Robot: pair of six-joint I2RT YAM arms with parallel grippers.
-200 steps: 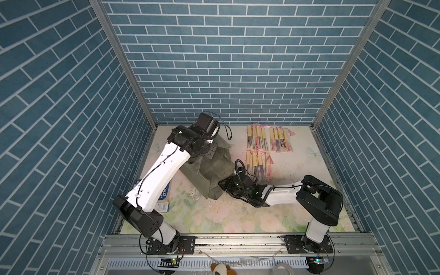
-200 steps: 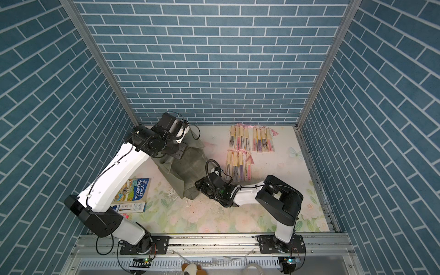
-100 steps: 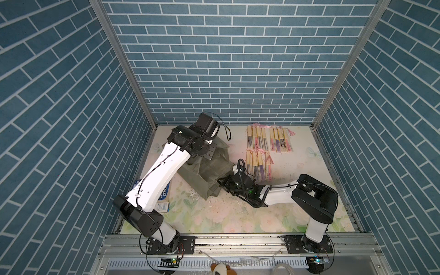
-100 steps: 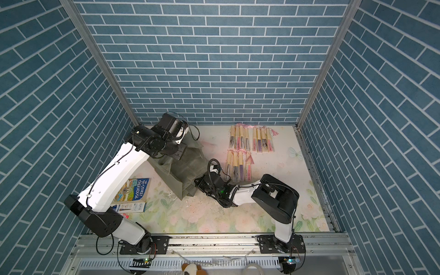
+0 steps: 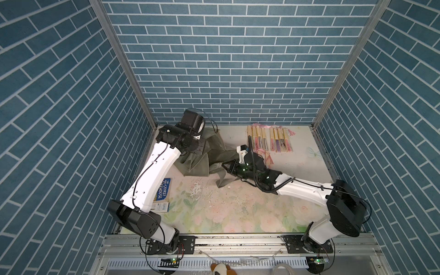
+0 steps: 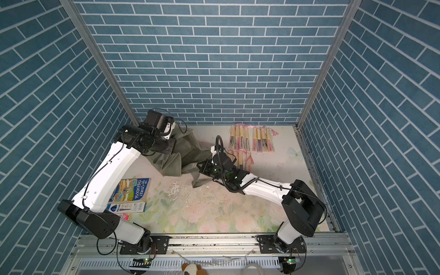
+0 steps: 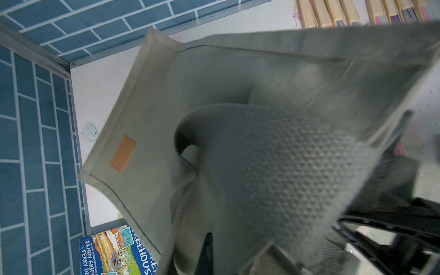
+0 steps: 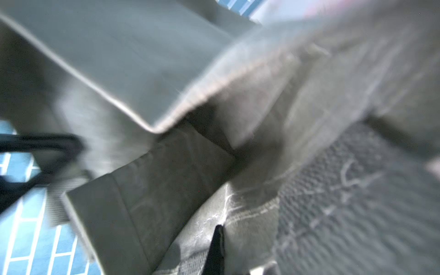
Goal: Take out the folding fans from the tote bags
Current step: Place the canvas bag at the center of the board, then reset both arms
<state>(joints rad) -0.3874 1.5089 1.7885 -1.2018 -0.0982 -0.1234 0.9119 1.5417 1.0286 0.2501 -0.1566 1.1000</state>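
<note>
Blue-covered book point(image 6: 133, 190) flat at the left edge of the counter point(image 5: 238, 209), partly under the left arm point(image 5: 154, 171) in both top views. Slim white-and-blue box point(image 6: 126, 207) just beside it on the near side. Counter print pale floral, scuffed white toward the middle.

Far left corner: left gripper point(image 5: 199, 147) over the tote point(image 5: 202, 164). Jaws closed tight with tote cloth pinched in them. The left wrist view shows grey-green fabric draped across the gripper, tips mostly hidden. Orange mark point(image 7: 123, 157) on the tote's side panel in that view.

The tote itself: grey-green, soft, crumpled, sitting left of centre toward the far edge, drawn out between the two grippers. One strap point(image 5: 221, 179) trails down onto the counter just below the right gripper point(image 5: 225, 166).

Centre: right gripper raised well above the counter, right arm point(image 5: 304, 190) reaching in from the near right. Jaws closed all the way on the tote's right-hand edge. Right wrist view blurred and filled with tote fabric; cannot tell what lies inside.

Right of the tote: fans point(image 5: 269, 141) laid out on the counter, clear of it. Far row in two groups side by side at the far edge, all closed, bamboo sticks, pink tassels. Nearer row point(image 6: 242, 158) just beyond the right wrist, partly hidden by it.
</note>
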